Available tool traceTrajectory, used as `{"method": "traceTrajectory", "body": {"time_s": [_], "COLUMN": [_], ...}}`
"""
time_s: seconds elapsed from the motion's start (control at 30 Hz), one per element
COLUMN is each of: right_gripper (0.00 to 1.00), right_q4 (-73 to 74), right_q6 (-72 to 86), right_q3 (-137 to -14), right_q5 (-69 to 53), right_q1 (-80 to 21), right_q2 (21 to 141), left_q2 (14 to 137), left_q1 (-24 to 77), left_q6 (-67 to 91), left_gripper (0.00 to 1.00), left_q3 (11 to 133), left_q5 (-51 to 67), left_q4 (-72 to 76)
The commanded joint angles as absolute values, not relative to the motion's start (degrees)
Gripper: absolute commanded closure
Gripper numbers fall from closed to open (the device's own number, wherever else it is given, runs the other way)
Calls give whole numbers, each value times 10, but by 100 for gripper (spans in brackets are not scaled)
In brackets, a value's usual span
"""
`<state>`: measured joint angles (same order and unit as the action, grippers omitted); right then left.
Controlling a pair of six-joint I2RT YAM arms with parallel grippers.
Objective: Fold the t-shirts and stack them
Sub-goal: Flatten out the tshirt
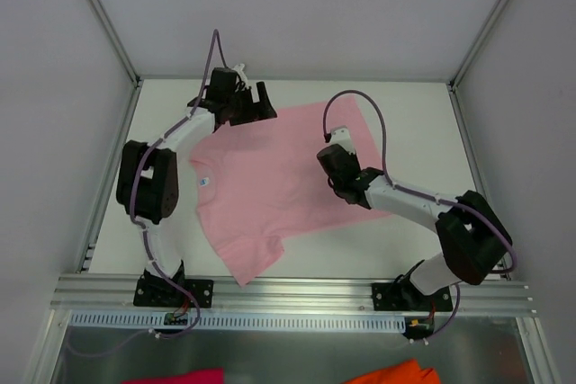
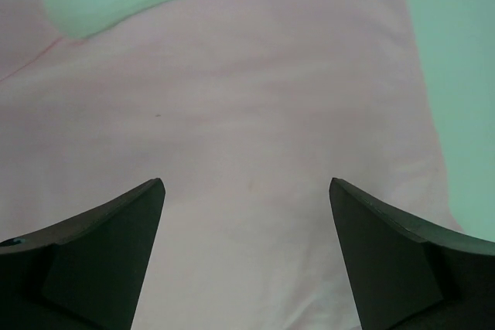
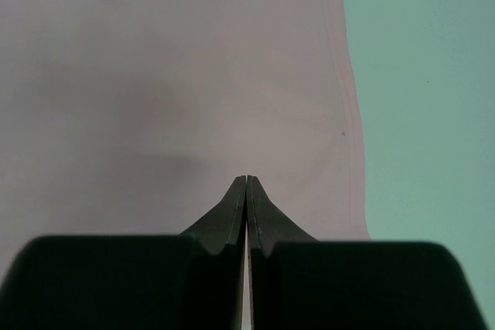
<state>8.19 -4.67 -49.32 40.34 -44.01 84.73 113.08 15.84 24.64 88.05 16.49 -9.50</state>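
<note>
Presently there is little risk of dragging. The right end effector (image 3: pixel 246 179) is fully closed, its tips well above the t-shirt (image 1: pixel 270 186) near its side edge. A sideways move at this height would not rumple the thin cloth or spoil the flat lay. No fabric shows pinched between its tips, and they are not touching the cloth. The left end effector (image 2: pixel 246 187) is spread wide and empty above the garment's far left corner. The t-shirt lies spread on the worktop (image 1: pixel 405 114) between both arms, unfolded.
</note>
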Motion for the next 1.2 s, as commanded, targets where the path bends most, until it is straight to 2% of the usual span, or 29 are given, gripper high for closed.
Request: {"method": "traceTrajectory", "body": {"time_s": [0.0, 0.27, 0.5, 0.7, 0.93, 1.17], "right_gripper": [99, 99, 99, 99, 99, 99], "right_q4": [23, 27, 103, 184, 260, 251], "right_q6": [-63, -69, -13, 30, 84, 114], "right_q3": [-523, -543, -562, -565, -551, -506], "right_q5": [385, 408, 403, 452, 454, 425], "right_q1": [-401, -381, -398, -432, -468, -520], "right_q2": [874, 956, 975, 972, 946, 936], "left_q2": [1003, 776, 634, 557, 518, 514], "left_q1": [186, 238, 263, 263, 263, 263], "left_q6": [208, 247, 258, 259, 261, 263], "left_gripper": [10, 6, 3, 3, 2, 1], "left_q3": [799, 546, 461, 445, 441, 446], "left_q5": [166, 125, 88, 75, 61, 26], "left_q4": [-36, 75, 77, 47, 22, 10]}}
